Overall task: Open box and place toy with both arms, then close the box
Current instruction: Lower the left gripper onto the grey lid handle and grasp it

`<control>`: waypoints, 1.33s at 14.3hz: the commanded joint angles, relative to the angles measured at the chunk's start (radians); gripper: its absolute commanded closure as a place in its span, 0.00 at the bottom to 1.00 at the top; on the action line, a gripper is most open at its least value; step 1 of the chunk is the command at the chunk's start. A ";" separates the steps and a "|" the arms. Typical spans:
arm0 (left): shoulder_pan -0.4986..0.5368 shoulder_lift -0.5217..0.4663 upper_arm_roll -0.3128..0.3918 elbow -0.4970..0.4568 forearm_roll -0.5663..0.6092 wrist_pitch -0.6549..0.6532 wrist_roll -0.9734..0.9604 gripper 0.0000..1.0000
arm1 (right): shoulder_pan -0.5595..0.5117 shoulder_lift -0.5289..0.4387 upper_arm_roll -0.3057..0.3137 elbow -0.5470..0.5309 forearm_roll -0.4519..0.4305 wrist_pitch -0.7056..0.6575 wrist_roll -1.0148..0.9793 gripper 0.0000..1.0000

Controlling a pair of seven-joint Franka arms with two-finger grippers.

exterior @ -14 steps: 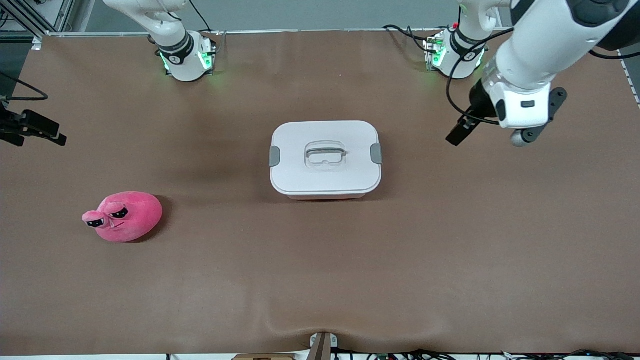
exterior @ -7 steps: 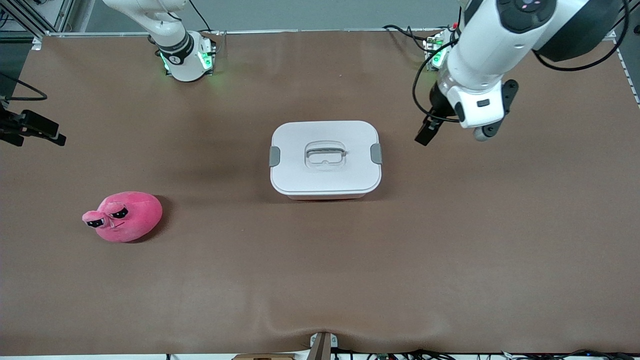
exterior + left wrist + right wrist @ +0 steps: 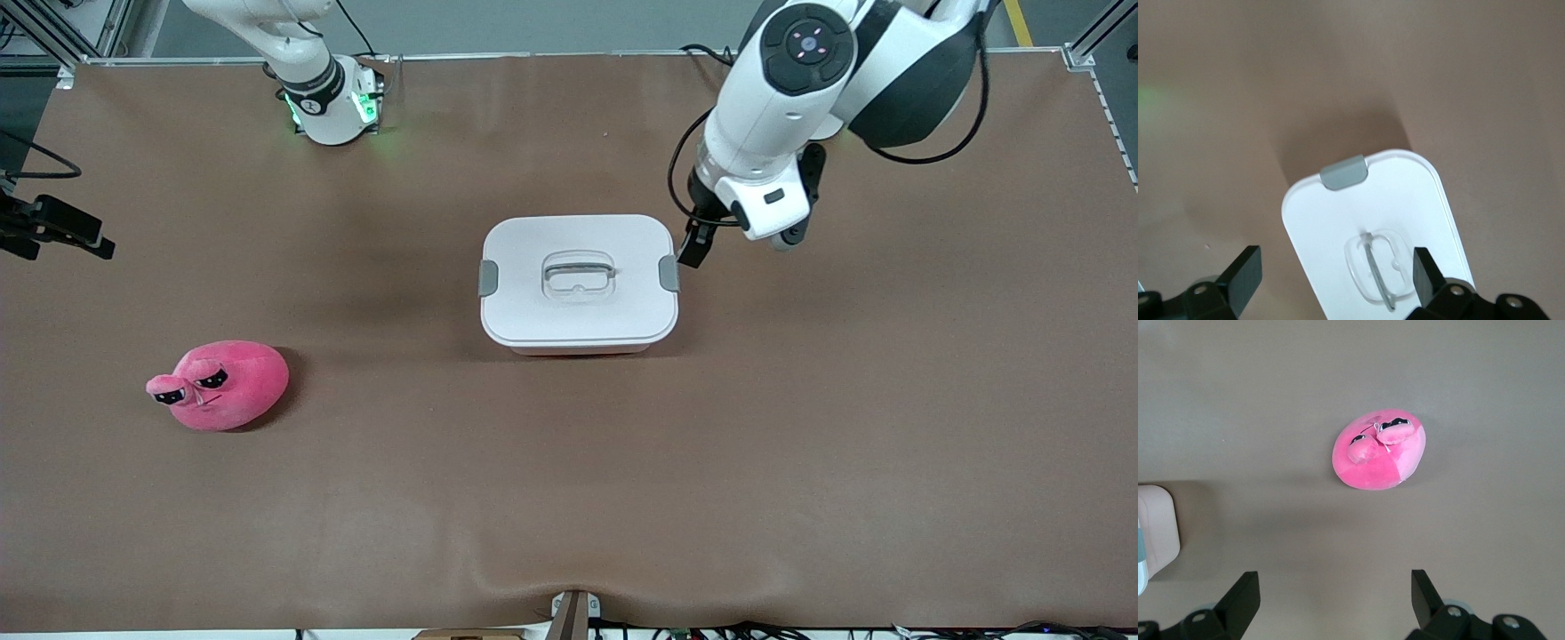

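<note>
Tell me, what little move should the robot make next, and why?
Probably the left gripper should move in over the middle of the lid to the handle. The box is lidded with both clips down, the toy lies on the table, and the right gripper, open, waits above it.

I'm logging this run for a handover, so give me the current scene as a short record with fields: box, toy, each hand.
box: shut, white lid on, in the middle of the table
clips: grey, one at each end of the lid, clip nearest the left arm down
toy: pink plush toy on the table, toward the right arm's end, nearer the front camera than the box
left hand: open, over the box's end by that clip, holding nothing
right hand: open, high over the table near the toy, holding nothing
</note>
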 commanded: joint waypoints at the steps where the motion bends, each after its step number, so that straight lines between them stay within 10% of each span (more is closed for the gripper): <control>1: -0.037 0.046 0.002 0.024 0.003 0.040 -0.097 0.00 | -0.014 0.004 0.006 0.019 0.010 -0.010 0.007 0.00; 19: -0.231 0.261 0.006 0.025 0.138 0.283 -0.567 0.00 | 0.024 0.267 0.010 0.055 -0.036 0.059 -0.001 0.00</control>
